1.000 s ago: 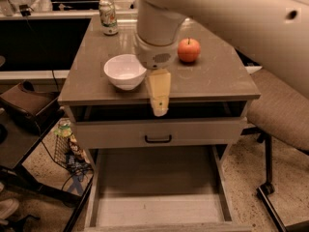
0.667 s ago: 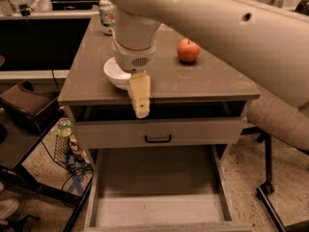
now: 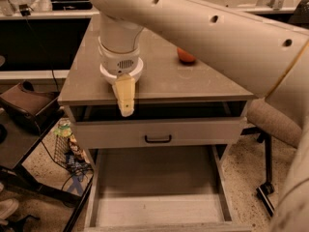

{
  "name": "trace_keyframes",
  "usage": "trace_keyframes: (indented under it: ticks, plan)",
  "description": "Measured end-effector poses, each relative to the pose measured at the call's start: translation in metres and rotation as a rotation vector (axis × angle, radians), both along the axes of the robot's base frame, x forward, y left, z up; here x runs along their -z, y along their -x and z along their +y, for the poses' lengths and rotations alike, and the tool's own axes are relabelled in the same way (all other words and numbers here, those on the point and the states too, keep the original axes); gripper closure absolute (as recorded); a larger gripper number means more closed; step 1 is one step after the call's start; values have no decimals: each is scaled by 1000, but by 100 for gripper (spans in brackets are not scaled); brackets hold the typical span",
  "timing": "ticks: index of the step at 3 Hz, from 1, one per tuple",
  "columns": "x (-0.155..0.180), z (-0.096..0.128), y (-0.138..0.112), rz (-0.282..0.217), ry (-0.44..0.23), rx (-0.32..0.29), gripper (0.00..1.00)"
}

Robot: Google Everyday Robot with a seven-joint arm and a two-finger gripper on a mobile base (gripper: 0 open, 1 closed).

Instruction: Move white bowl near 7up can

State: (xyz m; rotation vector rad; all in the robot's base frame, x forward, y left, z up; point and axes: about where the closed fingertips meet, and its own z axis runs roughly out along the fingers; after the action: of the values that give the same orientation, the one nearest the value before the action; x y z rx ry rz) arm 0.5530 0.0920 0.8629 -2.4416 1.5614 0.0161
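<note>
My gripper [image 3: 125, 99] hangs from the arm's white wrist [image 3: 120, 57] over the front left of the grey tabletop [image 3: 193, 83]; its yellowish tip points down past the table's front edge. The white bowl is partly hidden under the wrist. The 7up can is hidden behind the arm. An orange-red apple [image 3: 186, 57] shows in part at the back middle of the table, under the arm.
The cabinet's bottom drawer [image 3: 159, 211] is pulled open toward me. A shut drawer with a dark handle [image 3: 158, 139] sits above it. A wire basket with a bottle [image 3: 65, 144] stands on the floor at left. A chair [image 3: 270, 124] stands at right.
The arm has swung left across the table and come closer. The wrist now partly covers the white bowl, and the arm hides the can at the back.
</note>
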Motion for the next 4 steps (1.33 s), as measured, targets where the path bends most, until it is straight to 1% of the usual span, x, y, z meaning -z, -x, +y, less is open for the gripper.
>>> trace_keyframes:
  ticks: [1,2,3,4]
  plan:
    - [0,0,0,-1,0,0,0]
    - [0,0,0,-1,0,0,0]
    - [-2,0,2,-8,11,18,0]
    - [2,-4,-12,-23,75,72,0]
